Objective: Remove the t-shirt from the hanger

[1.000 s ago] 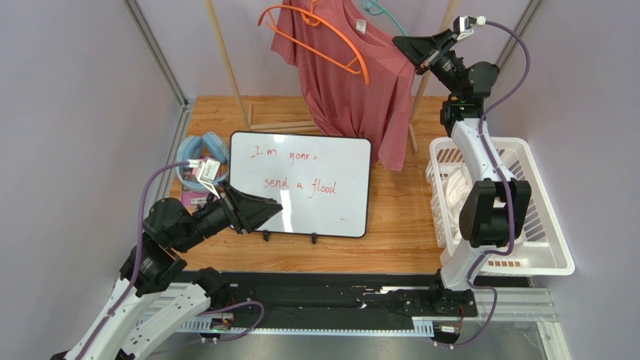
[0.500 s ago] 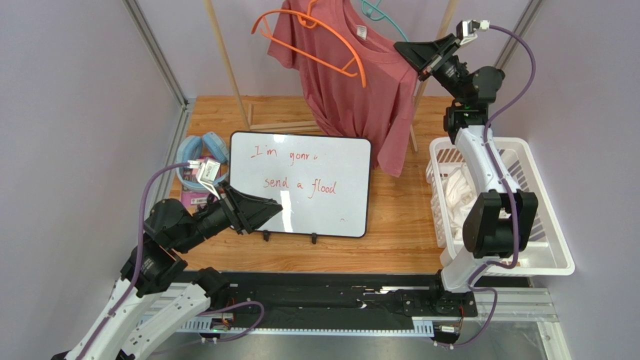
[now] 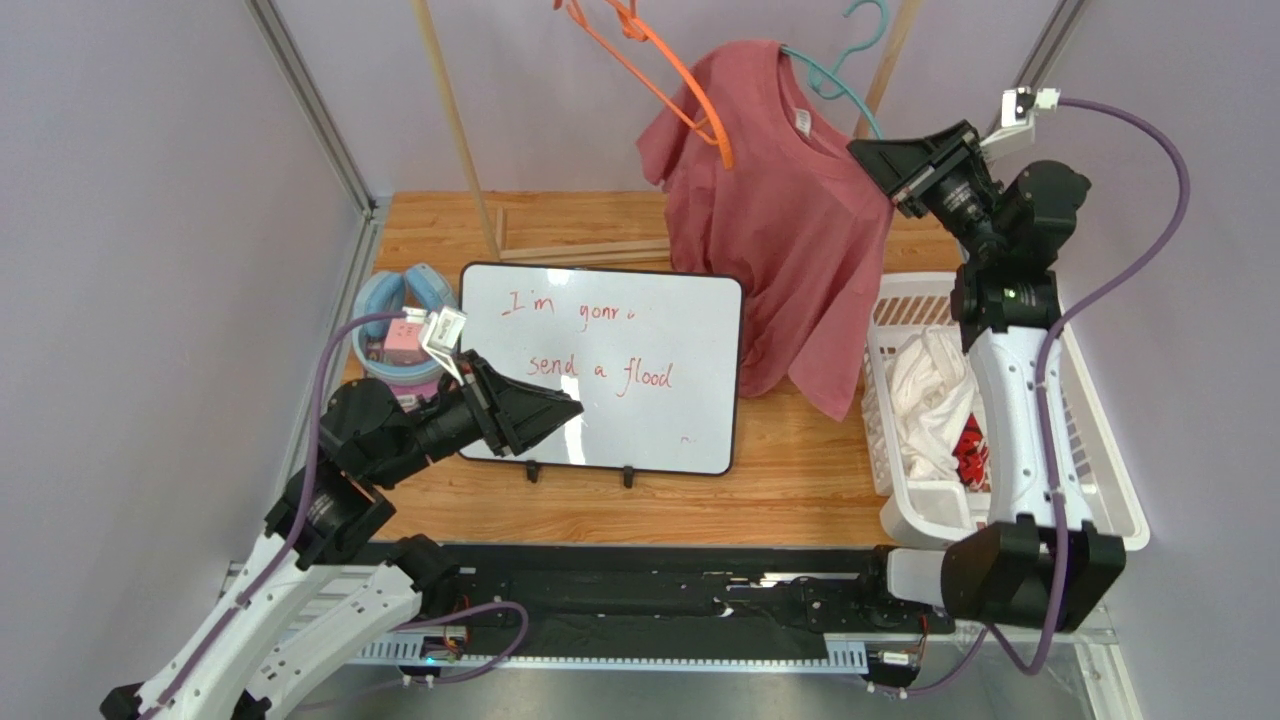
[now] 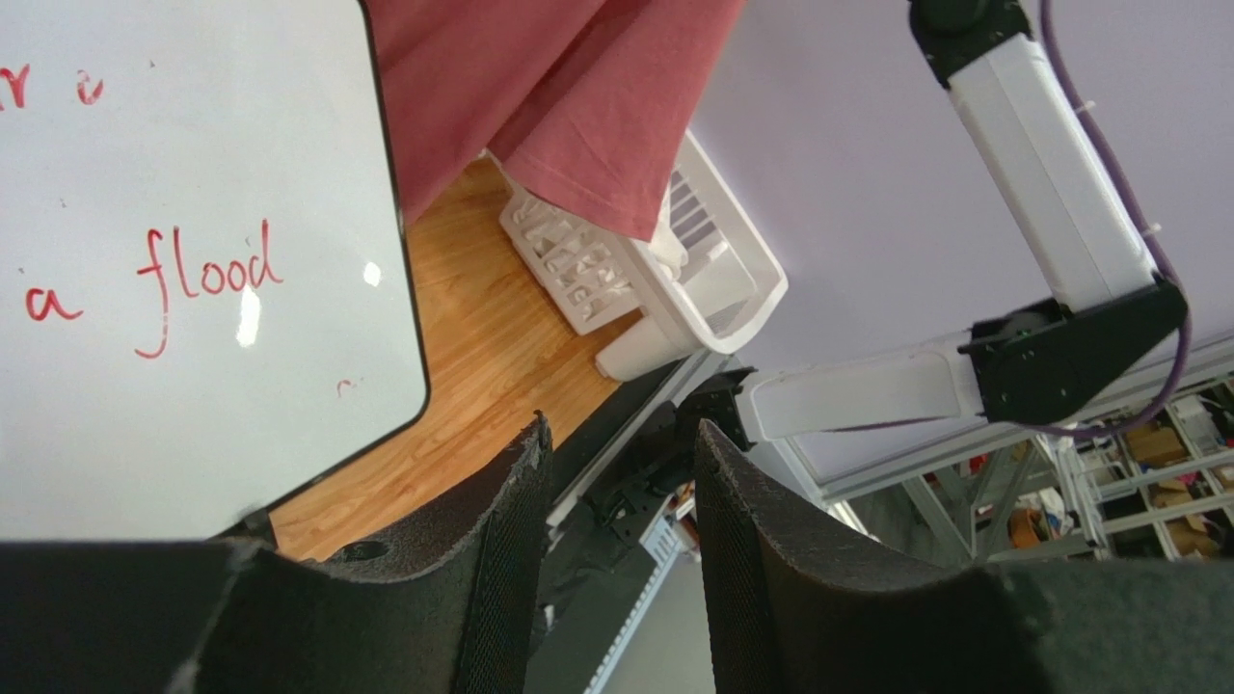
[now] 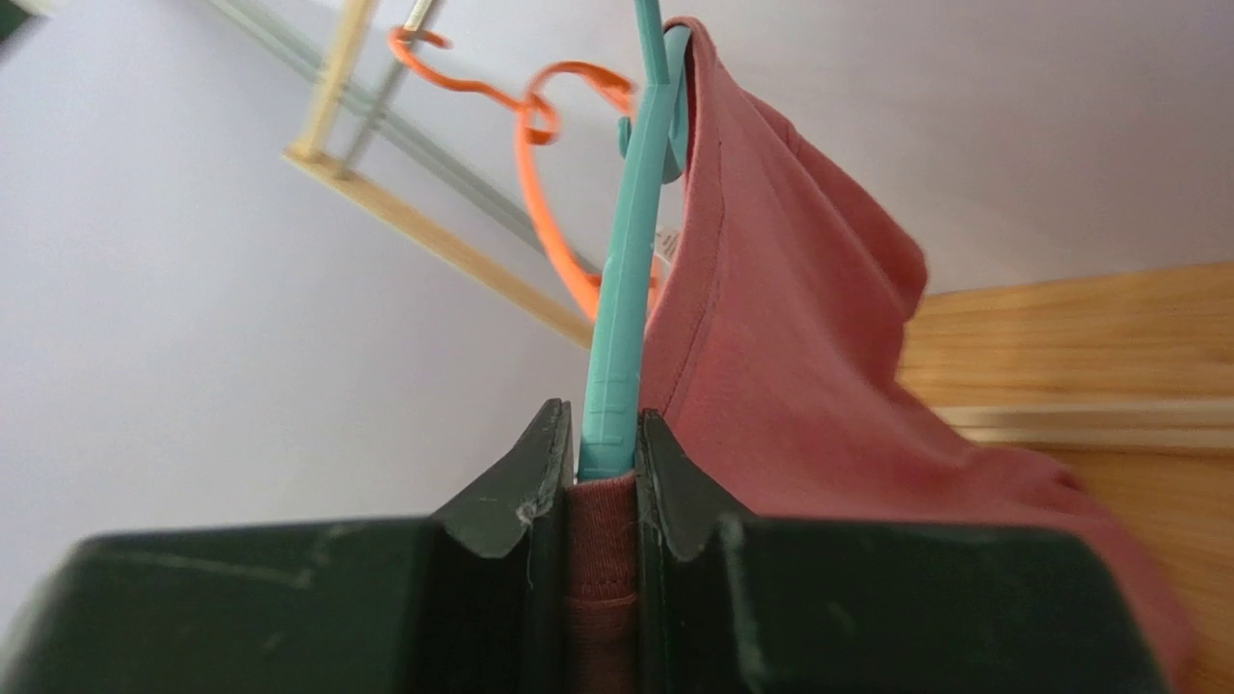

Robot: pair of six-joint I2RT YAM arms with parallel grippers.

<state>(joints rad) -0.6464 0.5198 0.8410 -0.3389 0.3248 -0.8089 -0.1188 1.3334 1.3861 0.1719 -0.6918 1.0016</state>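
The red t-shirt (image 3: 781,240) is on a teal hanger (image 3: 836,83) held up by my right gripper, off the rack at the back. My right gripper (image 3: 879,162) is shut on the shirt's right shoulder together with the hanger's arm. In the right wrist view the jaws (image 5: 600,448) pinch red fabric with the teal hanger (image 5: 630,289) running up out of them and the t-shirt (image 5: 782,362) draped to the right. My left gripper (image 3: 564,413) is open and empty over the whiteboard; in its own view its fingers (image 4: 507,550) stand apart and the t-shirt's hem (image 4: 580,101) shows.
An orange hanger (image 3: 676,75) hangs at the shirt's left sleeve, also in the right wrist view (image 5: 543,174). A whiteboard (image 3: 601,368) with red writing stands mid-table. A white laundry basket (image 3: 1104,480) holding clothes is at the right. Wooden rack poles (image 3: 451,120) stand behind.
My right gripper has pulled the shirt and teal hanger to the right and nearer, away from the orange hanger. My left gripper has shifted slightly right.
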